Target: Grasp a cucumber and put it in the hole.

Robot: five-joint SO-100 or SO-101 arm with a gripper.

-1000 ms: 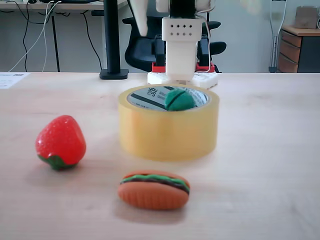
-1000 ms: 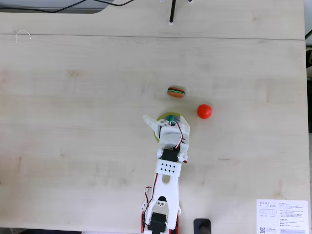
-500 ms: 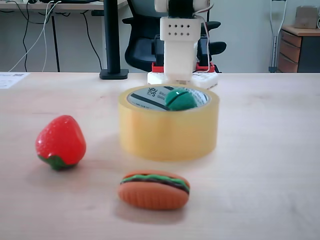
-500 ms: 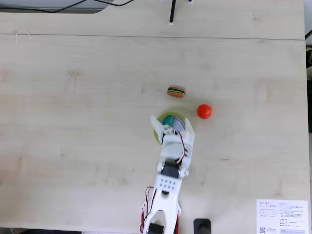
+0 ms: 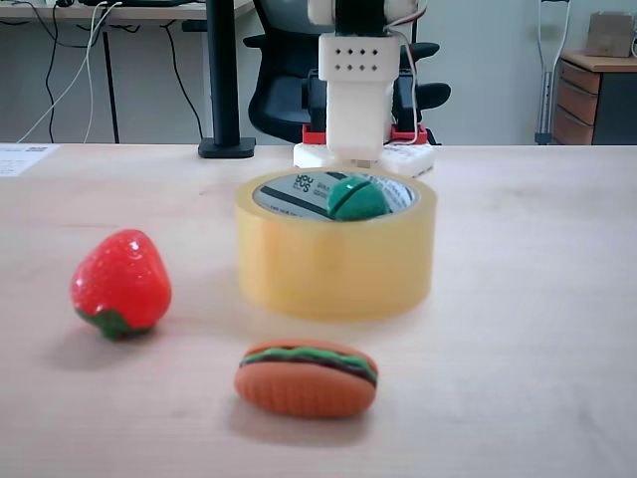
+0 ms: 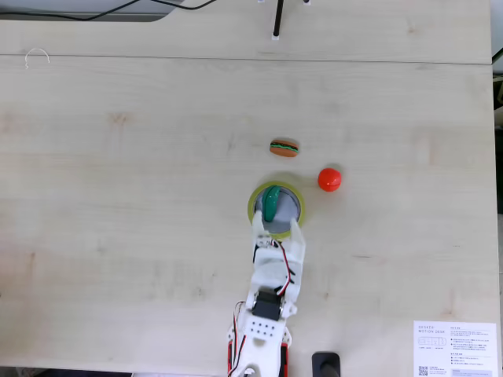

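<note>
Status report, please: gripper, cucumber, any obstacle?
Gripper open, empty, at the tape roll's near rim. Cucumber lies inside the hole, one end leaning on the core. Strawberry and burger stand apart, nothing in the way.

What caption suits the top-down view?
Dark green toy cucumber lies inside the yellowish tape roll's hole; white gripper at its rim.

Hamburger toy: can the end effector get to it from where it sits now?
Probably yes, straight over the roll. In the top-down fixed view the open end effector sits at the near rim of the tape roll, and the hamburger lies beyond the roll. It is already high enough to pass over the roll.
</note>
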